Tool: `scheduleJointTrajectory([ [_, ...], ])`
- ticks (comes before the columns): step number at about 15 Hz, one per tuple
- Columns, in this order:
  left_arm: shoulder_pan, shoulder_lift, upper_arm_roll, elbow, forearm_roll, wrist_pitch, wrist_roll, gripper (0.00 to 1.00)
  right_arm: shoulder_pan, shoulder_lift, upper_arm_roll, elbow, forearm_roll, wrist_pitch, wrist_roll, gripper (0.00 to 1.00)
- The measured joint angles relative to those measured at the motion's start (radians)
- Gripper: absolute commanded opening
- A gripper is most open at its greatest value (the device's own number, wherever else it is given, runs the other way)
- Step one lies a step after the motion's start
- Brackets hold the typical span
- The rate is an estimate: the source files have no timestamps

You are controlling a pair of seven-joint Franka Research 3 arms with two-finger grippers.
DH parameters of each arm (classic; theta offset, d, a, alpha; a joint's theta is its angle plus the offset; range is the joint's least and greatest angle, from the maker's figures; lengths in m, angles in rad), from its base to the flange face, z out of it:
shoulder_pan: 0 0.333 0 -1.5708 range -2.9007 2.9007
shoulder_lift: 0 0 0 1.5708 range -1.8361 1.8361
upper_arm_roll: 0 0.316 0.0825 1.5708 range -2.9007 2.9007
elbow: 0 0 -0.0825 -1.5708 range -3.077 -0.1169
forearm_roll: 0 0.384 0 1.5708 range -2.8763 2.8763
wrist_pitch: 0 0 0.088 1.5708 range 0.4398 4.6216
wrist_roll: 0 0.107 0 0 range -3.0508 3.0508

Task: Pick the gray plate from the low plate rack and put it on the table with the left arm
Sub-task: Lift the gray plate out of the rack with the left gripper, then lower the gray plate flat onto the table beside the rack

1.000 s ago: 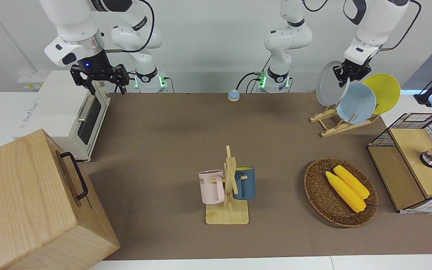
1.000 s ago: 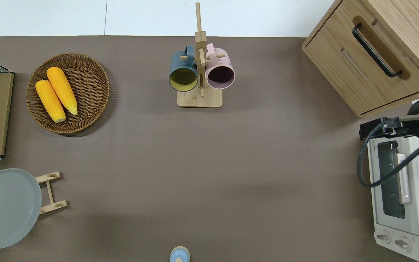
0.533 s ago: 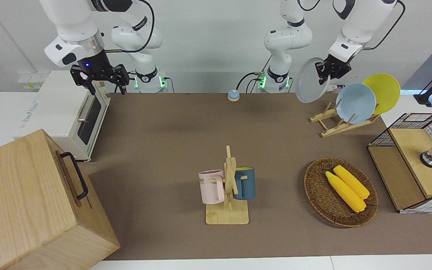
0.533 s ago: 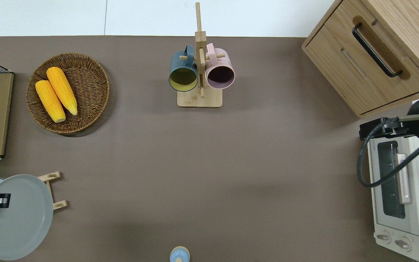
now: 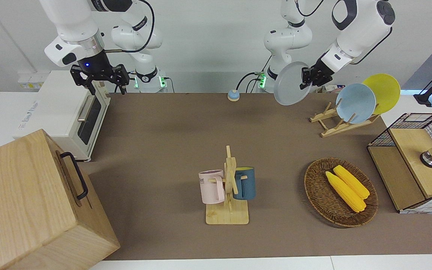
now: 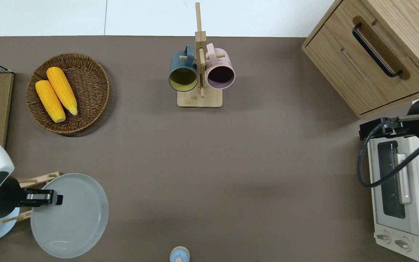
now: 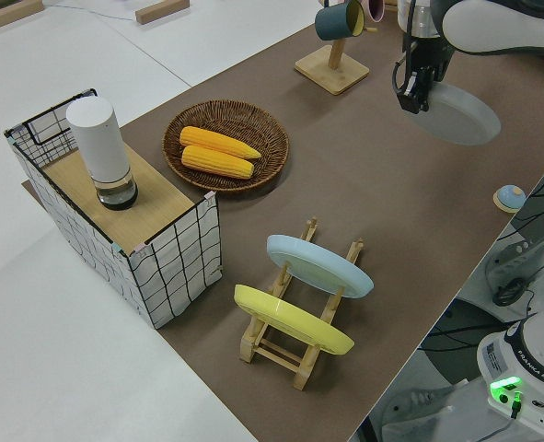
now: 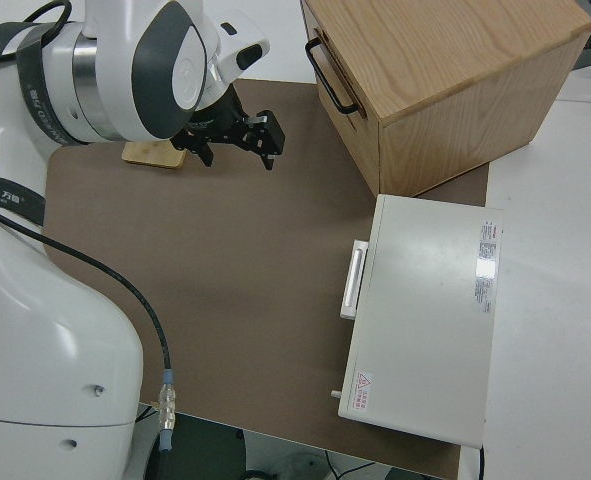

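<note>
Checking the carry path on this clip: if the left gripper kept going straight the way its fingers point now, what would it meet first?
The left gripper, shut on the gray plate, points mostly down, tilted toward the right arm's end. That way it would first meet the bare table top near the low plate rack, well before the toaster oven.

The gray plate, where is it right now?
The gray plate is up in the air, held at its rim by the left claw. In the overhead view it hangs over bare table beside the low plate rack, toward the left arm's end.
</note>
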Motion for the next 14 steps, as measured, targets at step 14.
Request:
scheduleJointTrajectory([
  [14, -0.035, 0.168, 0.006, -0.109, -0.055, 0.286, 0.159, 0.00, 0.000, 0.000, 0.000, 0.000, 0.000, 0.000, 0.000, 0.983],
])
